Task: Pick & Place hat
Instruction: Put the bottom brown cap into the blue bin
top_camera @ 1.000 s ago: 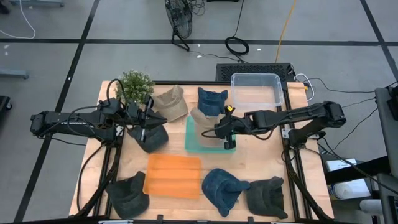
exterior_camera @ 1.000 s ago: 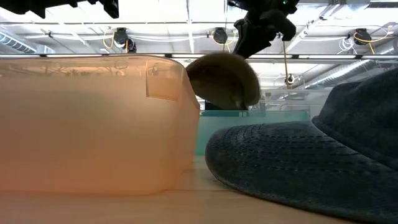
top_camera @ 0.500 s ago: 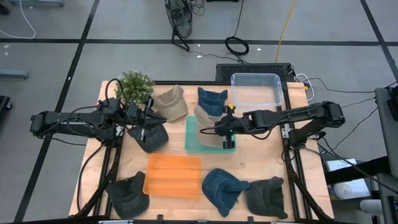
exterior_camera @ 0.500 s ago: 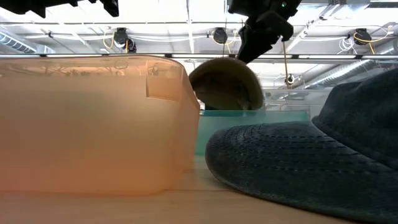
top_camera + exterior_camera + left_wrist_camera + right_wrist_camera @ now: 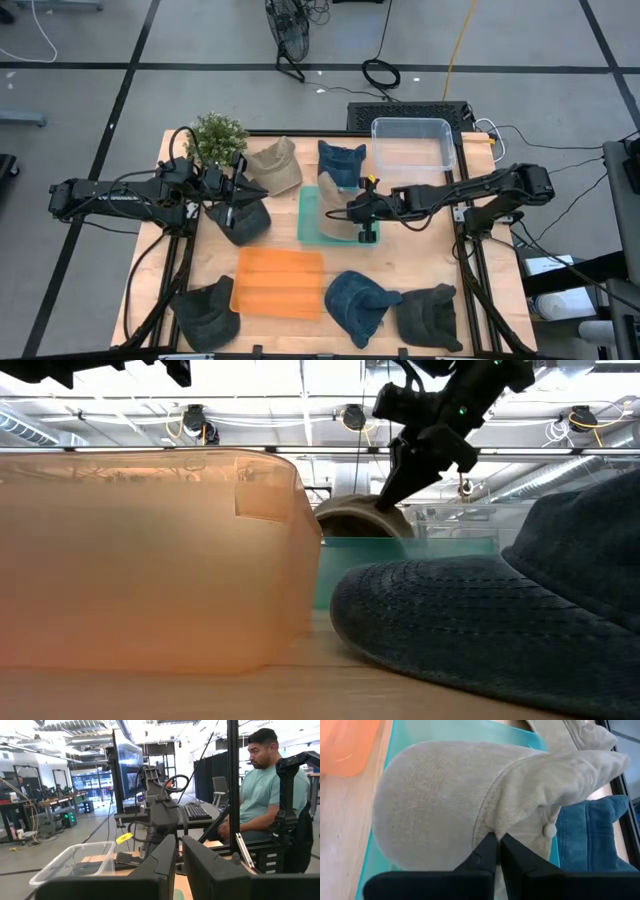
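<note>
**Beige hat sits in the teal bin, pinched by the right arm**

From where I stand, the right gripper (image 5: pixel 366 213) reaches over the teal bin (image 5: pixel 308 232) in the middle of the table, its fingers (image 5: pixel 487 851) pressed together on a fold of the beige hat (image 5: pixel 445 805). The hat rests inside the bin, crown rounded (only its top pokes above the rim in the low view), with the bin's near wall in front of it.

The left gripper (image 5: pixel 232 195) hangs over a dark hat (image 5: pixel 243 220) near the table's left side, its fingers nearly together with only a thin gap; they do not pinch that hat.

Around the bin lie other hats: a tan hat (image 5: pixel 275 165) beside a small green plant (image 5: pixel 216 136), a blue hat (image 5: pixel 341 162) just behind the bin, and a denim hat (image 5: pixel 357 300) at the front. An orange bin (image 5: pixel 279 283) sits front-left of the teal one, and a clear tub (image 5: pixel 411 143) stands at the back right. A person (image 5: pixel 265 790) sits beyond the table.
</note>
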You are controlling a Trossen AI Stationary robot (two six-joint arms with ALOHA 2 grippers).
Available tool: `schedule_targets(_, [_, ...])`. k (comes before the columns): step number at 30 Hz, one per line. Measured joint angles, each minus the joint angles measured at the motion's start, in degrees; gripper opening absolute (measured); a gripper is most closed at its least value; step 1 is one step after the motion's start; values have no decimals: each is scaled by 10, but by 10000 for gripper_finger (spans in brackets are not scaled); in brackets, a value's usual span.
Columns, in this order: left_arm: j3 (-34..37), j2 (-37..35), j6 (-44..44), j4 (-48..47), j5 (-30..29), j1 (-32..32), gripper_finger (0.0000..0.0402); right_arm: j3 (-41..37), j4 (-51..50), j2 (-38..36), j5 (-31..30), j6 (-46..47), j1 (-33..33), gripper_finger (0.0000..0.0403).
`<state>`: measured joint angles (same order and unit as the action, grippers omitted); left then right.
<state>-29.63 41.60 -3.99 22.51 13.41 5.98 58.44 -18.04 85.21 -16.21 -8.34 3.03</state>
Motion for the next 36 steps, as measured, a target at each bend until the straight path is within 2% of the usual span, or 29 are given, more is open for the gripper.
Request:
schedule_targets(10, [0, 0, 0, -1, 0, 0, 47, -3, -1, 0, 12, 0, 0, 44])
schedule_targets(19, [0, 0, 0, -1, 0, 0, 47, -3, 19, -6, 12, -11, 1, 95])
schedule_targets(23, [0, 0, -3, -5, -1, 0, 47, -3, 24, -22, -61, -4, 0, 102])
schedule_targets(26, [0, 0, -10, -5, -30, 0, 47, -3, 48, -49, -108, 2, 4, 97])
schedule_targets(31, [0, 15, -22, -10, -94, 0, 47, -3, 77, -97, -117, 6, 8, 82])
schedule_targets(34, [0, 43, -24, 3, -113, 0, 47, -13, 79, -110, -167, 18, -4, 71])
schedule_targets(36, [-1, 68, -23, 30, -144, 0, 47, -32, 100, -109, -178, 16, -20, 61])
